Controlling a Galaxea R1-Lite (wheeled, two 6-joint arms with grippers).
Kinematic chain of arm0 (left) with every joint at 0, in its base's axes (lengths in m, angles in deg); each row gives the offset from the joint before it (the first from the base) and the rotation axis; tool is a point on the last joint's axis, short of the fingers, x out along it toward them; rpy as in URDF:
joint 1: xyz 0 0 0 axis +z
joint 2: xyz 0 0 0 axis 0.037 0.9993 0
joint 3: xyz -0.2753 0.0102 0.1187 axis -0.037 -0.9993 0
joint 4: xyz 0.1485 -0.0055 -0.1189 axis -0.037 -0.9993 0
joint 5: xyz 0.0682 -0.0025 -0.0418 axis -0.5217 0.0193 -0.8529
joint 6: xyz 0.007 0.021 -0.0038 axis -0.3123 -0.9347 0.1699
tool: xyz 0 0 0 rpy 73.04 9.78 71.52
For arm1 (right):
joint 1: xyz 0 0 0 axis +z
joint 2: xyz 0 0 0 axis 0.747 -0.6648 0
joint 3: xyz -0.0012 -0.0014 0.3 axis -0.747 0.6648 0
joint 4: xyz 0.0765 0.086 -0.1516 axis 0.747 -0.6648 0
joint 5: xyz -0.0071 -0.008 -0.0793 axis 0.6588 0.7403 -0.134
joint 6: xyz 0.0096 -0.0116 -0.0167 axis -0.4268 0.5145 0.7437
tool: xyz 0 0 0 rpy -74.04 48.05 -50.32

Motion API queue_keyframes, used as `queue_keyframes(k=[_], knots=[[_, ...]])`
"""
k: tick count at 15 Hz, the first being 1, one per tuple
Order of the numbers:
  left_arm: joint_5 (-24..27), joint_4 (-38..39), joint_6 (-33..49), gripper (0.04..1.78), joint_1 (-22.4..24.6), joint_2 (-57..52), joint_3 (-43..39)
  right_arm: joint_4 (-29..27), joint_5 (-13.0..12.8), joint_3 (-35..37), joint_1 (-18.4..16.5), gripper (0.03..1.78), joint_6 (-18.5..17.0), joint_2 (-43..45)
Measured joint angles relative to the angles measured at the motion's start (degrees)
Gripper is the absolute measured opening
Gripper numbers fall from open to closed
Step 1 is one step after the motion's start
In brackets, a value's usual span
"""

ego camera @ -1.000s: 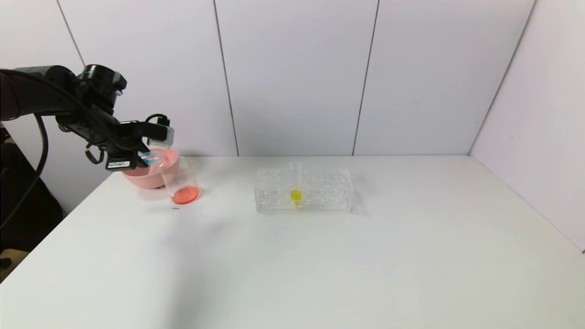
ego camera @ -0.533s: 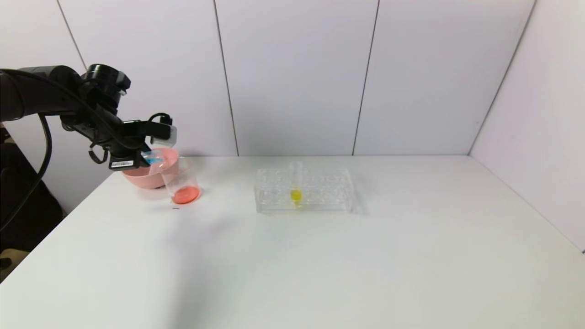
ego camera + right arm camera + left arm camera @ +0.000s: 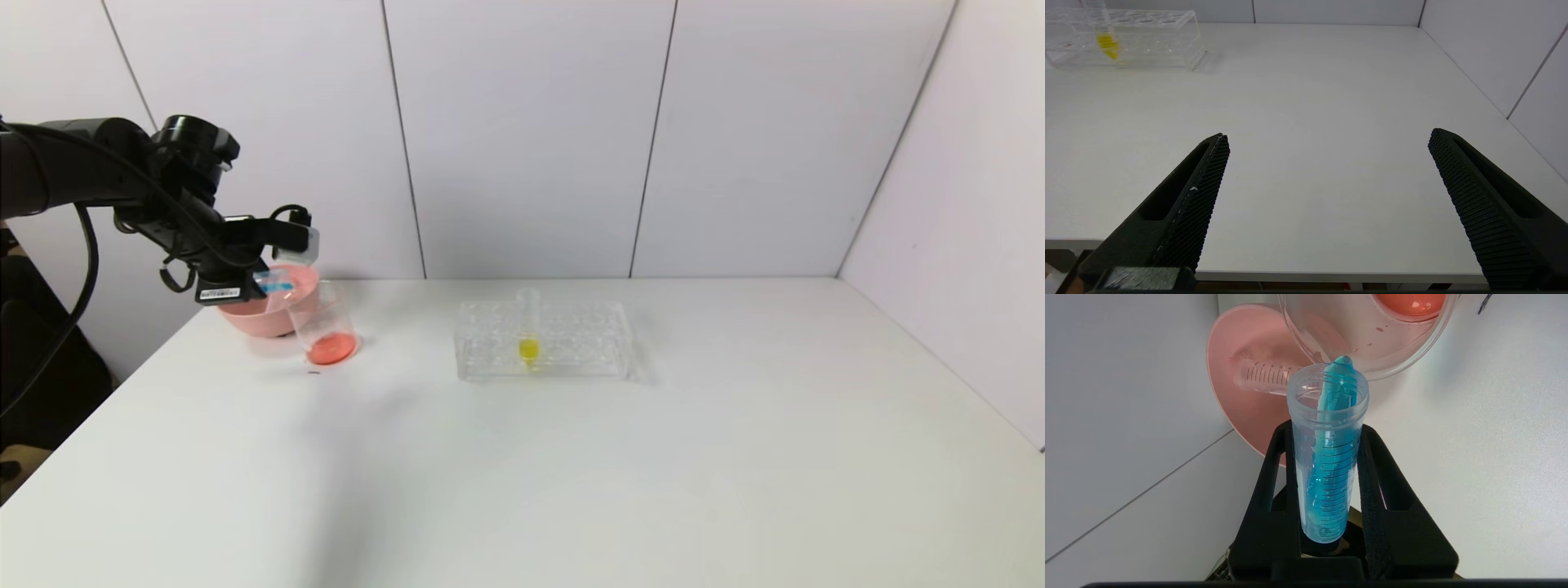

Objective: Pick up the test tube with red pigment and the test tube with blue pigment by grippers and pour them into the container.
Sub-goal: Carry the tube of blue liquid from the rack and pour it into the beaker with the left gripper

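The left arm reaches in from the side, raised over the far left corner of the bench (image 3: 571,474), and its gripper (image 3: 1327,457) has the fingers clamped on the blue tube (image 3: 1327,457), tipped with its mouth at the rim of the beaker (image 3: 322,327). The left wrist view shows blue liquid at the tube lip and an empty tube (image 3: 1265,377) lying in the pink bowl (image 3: 1241,400), behind the beaker with red liquid. The right gripper (image 3: 1327,139) shows only in its own view, raised at the near bench edge, fingers wide apart.

Three tubes — blue (image 3: 1327,465), yellow (image 3: 528,331), one empty (image 3: 1263,377) — plus one beaker (image 3: 322,327), bowl (image 3: 257,314), rack (image 3: 571,343).
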Motion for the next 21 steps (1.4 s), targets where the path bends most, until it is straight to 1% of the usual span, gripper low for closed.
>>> queue_keyframes(k=[8,12,21], knots=[[-1.2,1.2,0.0,0.44,-0.7,0.4,0.0,0.0,0.0,0.0,0.0,1.77,0.0,0.0],[-3.2,1.5,0.0,0.44,-1.6,0.5,0.0,0.0,0.0,0.0,0.0,1.78,0.0,0.0],[-3.2,1.4,-0.1,0.44,-1.8,-0.7,0.0,0.0,0.0,0.0,0.0,1.77,0.0,0.0]])
